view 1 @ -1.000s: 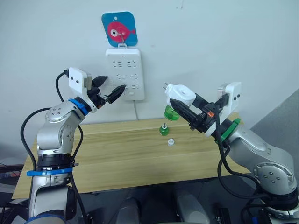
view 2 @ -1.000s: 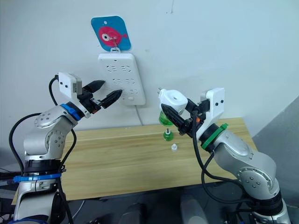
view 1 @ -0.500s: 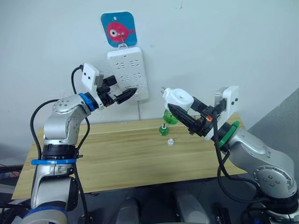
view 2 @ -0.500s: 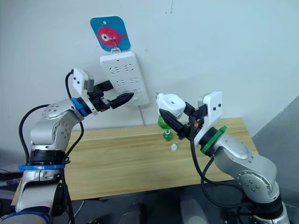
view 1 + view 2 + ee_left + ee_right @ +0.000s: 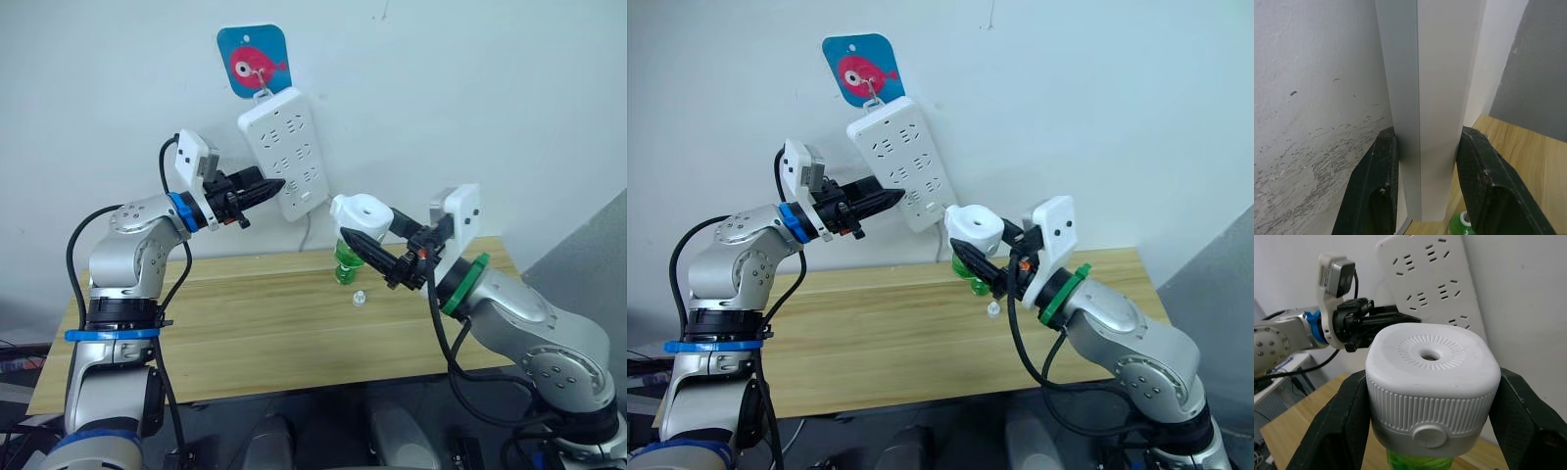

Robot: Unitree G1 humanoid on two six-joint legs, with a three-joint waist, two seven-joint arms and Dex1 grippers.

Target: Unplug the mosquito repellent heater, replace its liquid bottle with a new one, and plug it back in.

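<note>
White power strip (image 5: 285, 154) now tilted, pinched by left tool (image 5: 275, 186) | right tool (image 5: 361, 241) clamps heater (image 5: 359, 211), seemingly nearer strip

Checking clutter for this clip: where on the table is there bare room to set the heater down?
The table is bare across its left and middle, and along the front edge. It is crowded only near the back right, where a green bottle and a small white cap stand below the heater.

Even, diffuse indoor light; the white wall (image 5: 470, 98) is bright without glare. Soft shadows fall beside the power strip (image 5: 286, 152) and beneath the wooden table (image 5: 245, 323). Head views are sharp; the left wrist view is soft at close range.
</note>
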